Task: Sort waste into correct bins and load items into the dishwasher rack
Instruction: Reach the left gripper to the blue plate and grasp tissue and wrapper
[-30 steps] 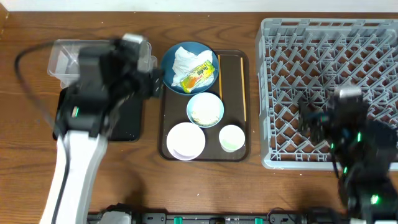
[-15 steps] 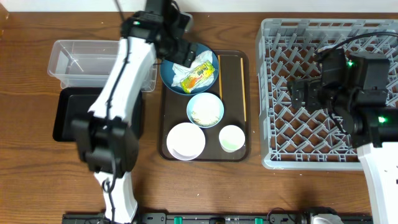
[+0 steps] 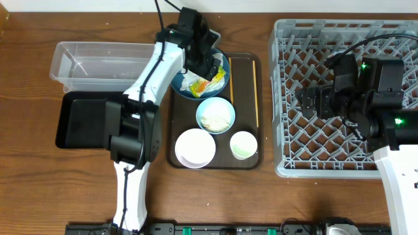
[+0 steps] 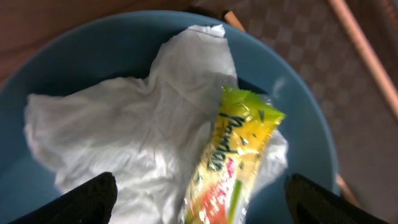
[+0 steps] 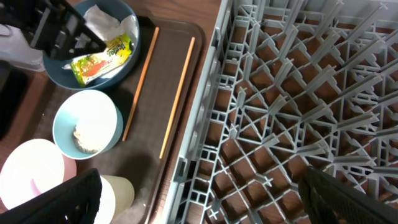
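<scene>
My left gripper [image 3: 208,65] hangs open just above the dark blue bowl [image 3: 177,86]. Its jaws straddle the yellow-green wrapper [image 4: 239,149], which lies on the crumpled white tissue [image 4: 137,130], and touch neither. The small light blue bowl [image 3: 215,115] holds rice scraps [image 3: 214,121]. The white bowl [image 3: 194,147] and the small white cup [image 3: 243,145] stand in front of it. Two chopsticks [image 3: 255,91] lie along the brown serving tray. My right gripper [image 3: 307,103] is open and empty over the left side of the grey dishwasher rack [image 3: 366,59].
All the dishes sit on the brown serving tray [image 3: 243,98] at mid-table. The clear tub [image 3: 98,65] stands at the back left, with the black tray [image 3: 81,121] just in front of it. My left arm stretches across both bins.
My left arm has swung from over the bins to above the dark blue bowl. My right arm has moved only slightly, over the rack's left middle. Both grippers stayed open.
</scene>
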You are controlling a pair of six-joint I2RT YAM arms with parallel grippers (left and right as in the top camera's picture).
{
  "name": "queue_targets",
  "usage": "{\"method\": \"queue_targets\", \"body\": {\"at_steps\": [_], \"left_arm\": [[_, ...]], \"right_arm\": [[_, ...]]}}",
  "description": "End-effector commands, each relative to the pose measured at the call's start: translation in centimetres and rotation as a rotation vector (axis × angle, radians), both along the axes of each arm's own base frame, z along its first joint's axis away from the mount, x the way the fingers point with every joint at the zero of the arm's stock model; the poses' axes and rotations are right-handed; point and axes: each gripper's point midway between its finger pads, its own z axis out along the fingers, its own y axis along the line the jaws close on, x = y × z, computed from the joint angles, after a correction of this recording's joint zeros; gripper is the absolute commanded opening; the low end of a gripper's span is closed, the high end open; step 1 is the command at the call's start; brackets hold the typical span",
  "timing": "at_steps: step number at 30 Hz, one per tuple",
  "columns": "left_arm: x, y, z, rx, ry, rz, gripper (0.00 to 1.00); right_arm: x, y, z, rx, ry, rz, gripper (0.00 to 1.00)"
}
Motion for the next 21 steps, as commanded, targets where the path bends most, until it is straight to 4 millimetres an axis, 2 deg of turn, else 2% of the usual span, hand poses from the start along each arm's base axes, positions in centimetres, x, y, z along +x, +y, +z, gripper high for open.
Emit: {"method": "queue_targets", "body": {"at_steps": [1,9,17,18,20,21], "left_arm": [[1.0,0.3,-1.5,0.039,-0.015,-0.014,0.88],[2.0,1.3,-3.9,0.105,-0.027,0.012,0.88],[1.7,1.3,-6.7,0.118,0.011,0.01,0.88],[1.6,1.4,-6.8,0.119,0.015,0.009,0.85],[1.5,1.4,-6.8,0.121,0.021,0.009,0.69],[1.4,1.4,-6.8,0.122,0.024,0.009,0.57]], "right_arm": [[0.0,0.2,0.9,0.019,-0.015,0.0,0.99],[0.0,0.2,0.9,0.019,-0.015,0.0,0.99],[0.0,0.2,0.9,0.019,-0.015,0.0,0.99],[0.0,0.2,0.9,0.019,-0.015,0.0,0.99],[0.0,0.2,0.9,0.019,-0.015,0.0,0.99],[0.0,0.2,0.9,0.019,-0.015,0.0,0.99]]}}
